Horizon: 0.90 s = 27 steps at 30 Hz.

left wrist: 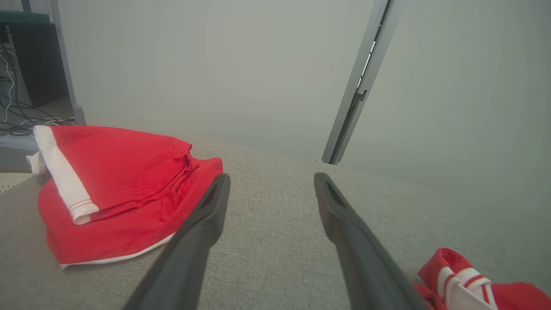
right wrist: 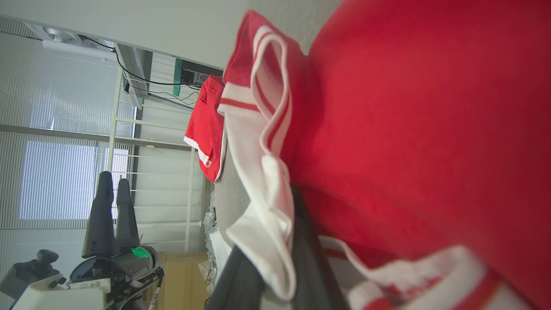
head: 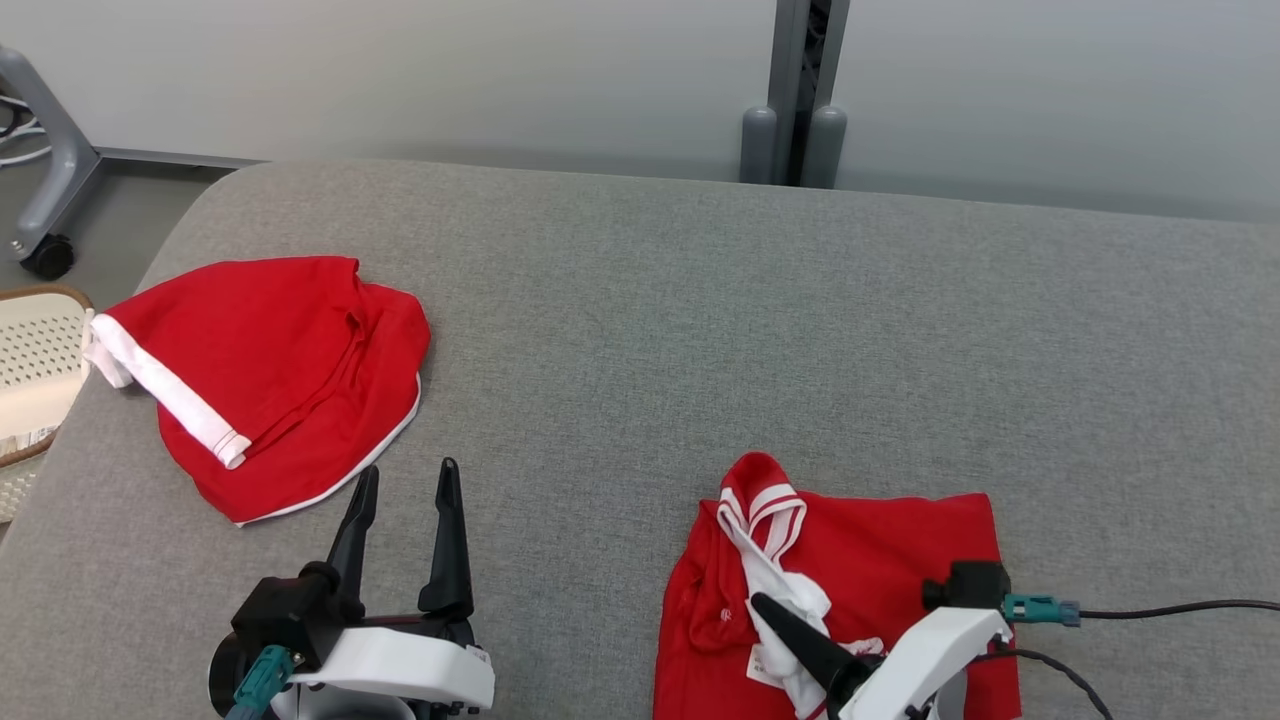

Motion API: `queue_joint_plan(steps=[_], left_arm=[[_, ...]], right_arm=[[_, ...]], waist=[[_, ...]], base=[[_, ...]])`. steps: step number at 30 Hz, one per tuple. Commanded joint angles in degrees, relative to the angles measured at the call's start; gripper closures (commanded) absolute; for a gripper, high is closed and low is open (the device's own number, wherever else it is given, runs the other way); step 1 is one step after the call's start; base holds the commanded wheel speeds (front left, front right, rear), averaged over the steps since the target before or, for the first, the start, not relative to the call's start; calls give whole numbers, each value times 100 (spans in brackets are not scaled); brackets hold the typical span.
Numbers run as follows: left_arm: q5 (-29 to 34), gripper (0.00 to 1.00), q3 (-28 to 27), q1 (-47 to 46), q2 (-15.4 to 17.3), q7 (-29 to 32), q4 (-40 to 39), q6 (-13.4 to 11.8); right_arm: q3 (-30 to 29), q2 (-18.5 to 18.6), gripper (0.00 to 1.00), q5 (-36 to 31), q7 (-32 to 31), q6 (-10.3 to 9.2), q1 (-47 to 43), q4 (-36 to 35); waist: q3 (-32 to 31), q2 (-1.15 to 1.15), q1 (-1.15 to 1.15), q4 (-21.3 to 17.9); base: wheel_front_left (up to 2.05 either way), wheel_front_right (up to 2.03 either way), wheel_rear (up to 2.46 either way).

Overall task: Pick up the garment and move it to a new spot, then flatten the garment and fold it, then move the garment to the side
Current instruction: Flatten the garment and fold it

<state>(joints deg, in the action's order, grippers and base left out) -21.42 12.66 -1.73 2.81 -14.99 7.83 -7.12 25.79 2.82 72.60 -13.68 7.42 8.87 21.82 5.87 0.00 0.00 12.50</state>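
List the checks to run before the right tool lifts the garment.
1. Right tool shut on near garment, at its white trim: ok.
2. Left tool open, apart from both garments: ok.
3. Folded garment lies well away from the right tool: ok.
4. Bare cushion available for a new spot: ok.
5. Grip holds a single layer: cannot tell.

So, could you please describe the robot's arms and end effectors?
The left end effector and right end effector each have two long tapered black fingers, a black mount, white shell and teal plug; black cables trail from the right.
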Motion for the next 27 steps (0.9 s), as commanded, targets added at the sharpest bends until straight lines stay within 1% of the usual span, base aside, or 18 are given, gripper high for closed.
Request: queue_joint_plan(steps=[1,2,8,18,22,27], left_arm=[[-43,0,6,-67,20,-22,-16,-38],[-48,0,12,-59,19,-22,-12,-45],[-93,0,11,-63,19,-22,16,-62],[-115,0,-47,-78,21,-22,46,-69],[-93,0,-99,-47,20,-21,66,-64],[-70,0,-150,1,18,-22,70,-50]], right_arm=[[45,25,3,-56,-40,14,37,82],[77,28,0,-24,-43,14,45,113],[223,28,0,109,-47,14,105,11],[697,26,0,524,-38,14,175,-368],[834,36,0,85,9,14,259,-214],[683,35,0,-336,157,14,358,69]], waist=[[9,0,0,20],[12,0,0,29],[-3,0,0,40],[-109,0,0,-67],[-181,0,0,-163],[-260,0,0,-274]], base=[[0,0,0],[0,0,0],[0,0,0],[0,0,0],[0,0,0],[0,0,0]])
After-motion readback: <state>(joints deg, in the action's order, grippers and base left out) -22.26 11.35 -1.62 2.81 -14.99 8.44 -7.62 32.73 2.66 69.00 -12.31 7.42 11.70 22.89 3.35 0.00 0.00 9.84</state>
